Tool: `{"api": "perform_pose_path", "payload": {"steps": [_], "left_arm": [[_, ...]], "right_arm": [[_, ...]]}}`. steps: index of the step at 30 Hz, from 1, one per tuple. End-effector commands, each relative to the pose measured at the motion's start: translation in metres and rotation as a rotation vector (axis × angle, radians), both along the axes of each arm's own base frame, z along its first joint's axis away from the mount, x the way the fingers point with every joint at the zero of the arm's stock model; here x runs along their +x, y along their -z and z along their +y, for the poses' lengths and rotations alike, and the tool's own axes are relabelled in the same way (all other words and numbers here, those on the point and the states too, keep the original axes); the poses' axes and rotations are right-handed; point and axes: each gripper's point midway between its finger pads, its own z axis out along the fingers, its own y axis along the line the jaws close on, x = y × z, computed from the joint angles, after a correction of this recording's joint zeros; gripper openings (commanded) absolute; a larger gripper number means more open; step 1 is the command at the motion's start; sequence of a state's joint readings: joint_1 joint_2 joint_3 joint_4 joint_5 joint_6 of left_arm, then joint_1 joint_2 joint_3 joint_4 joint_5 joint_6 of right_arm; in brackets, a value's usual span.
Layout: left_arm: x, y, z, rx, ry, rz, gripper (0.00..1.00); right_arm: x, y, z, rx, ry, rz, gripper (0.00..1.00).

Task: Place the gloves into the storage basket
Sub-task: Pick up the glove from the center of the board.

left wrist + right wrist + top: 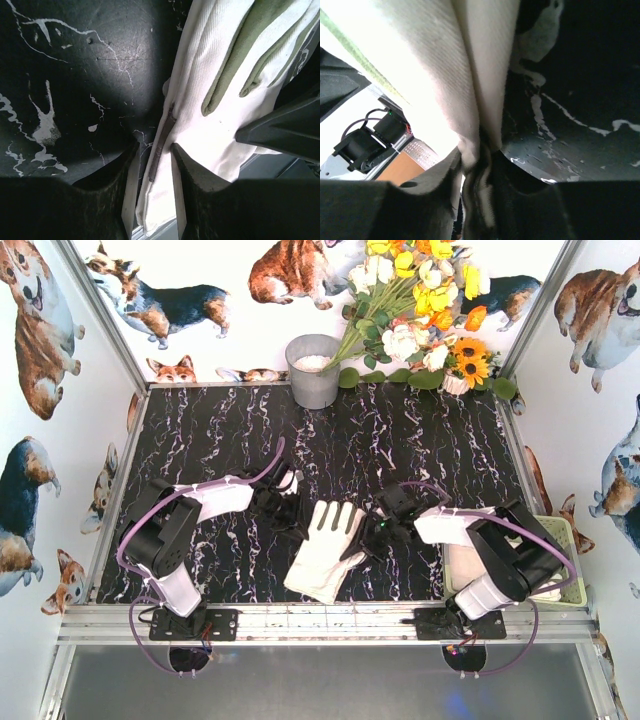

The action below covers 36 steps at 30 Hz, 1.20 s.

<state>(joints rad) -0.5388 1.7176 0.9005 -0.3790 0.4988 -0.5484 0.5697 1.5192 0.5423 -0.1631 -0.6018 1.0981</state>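
Note:
One cream-white glove (328,545) with grey-olive fingers lies spread at the table's near middle, between my two grippers. My right gripper (372,538) is at its right edge. In the right wrist view the jaws (482,150) are shut on a fold of the glove's fabric (465,75). My left gripper (292,512) is at its left edge. In the left wrist view the jaws (154,147) stand partly apart astride the glove's edge (215,75), not squeezing it. The yellow-green storage basket (570,540) sits at the near right, mostly under my right arm, with pale fabric (466,565) in it.
A grey metal bucket (313,370) stands at the back middle, next to a bunch of flowers (425,310) at the back right. The metal rail (320,620) runs along the near edge. Walls close in the left, right and back sides.

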Motion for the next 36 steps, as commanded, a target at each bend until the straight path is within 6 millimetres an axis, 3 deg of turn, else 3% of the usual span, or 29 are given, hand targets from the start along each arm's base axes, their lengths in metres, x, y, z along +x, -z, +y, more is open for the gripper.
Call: {"api": "perform_pose_path", "payload": {"steps": [1,5,10,17,23,31,33,36], "left_arm": [[-0.001,0.000,0.000,0.000,0.008,-0.015,0.25],[0.005,-0.008,0.003,0.000,-0.010,-0.044,0.26],[0.019,-0.034,0.013,-0.041,-0.073,-0.095,0.33],[0.027,-0.072,0.029,-0.144,-0.135,-0.149,0.48],[0.029,-0.101,0.040,-0.243,-0.178,-0.194,0.58],[0.023,-0.159,0.024,-0.497,-0.124,-0.235,0.77],[0.020,-0.175,0.017,-0.580,-0.110,-0.214,0.85],[0.017,-0.196,0.012,-0.658,-0.075,-0.224,0.88]], "right_arm": [[0.012,0.003,0.002,-0.031,-0.009,-0.061,0.20],[0.019,-0.009,0.006,-0.018,-0.045,-0.107,0.00],[0.029,-0.034,0.012,0.006,-0.110,-0.188,0.00],[0.040,-0.085,0.019,0.053,-0.254,-0.310,0.00],[0.038,-0.133,0.018,0.111,-0.390,-0.382,0.00],[0.040,-0.210,0.016,0.259,-0.390,-0.515,0.00],[0.041,-0.228,0.016,0.293,-0.380,-0.556,0.00],[0.042,-0.252,0.017,0.343,-0.361,-0.618,0.00]]}}
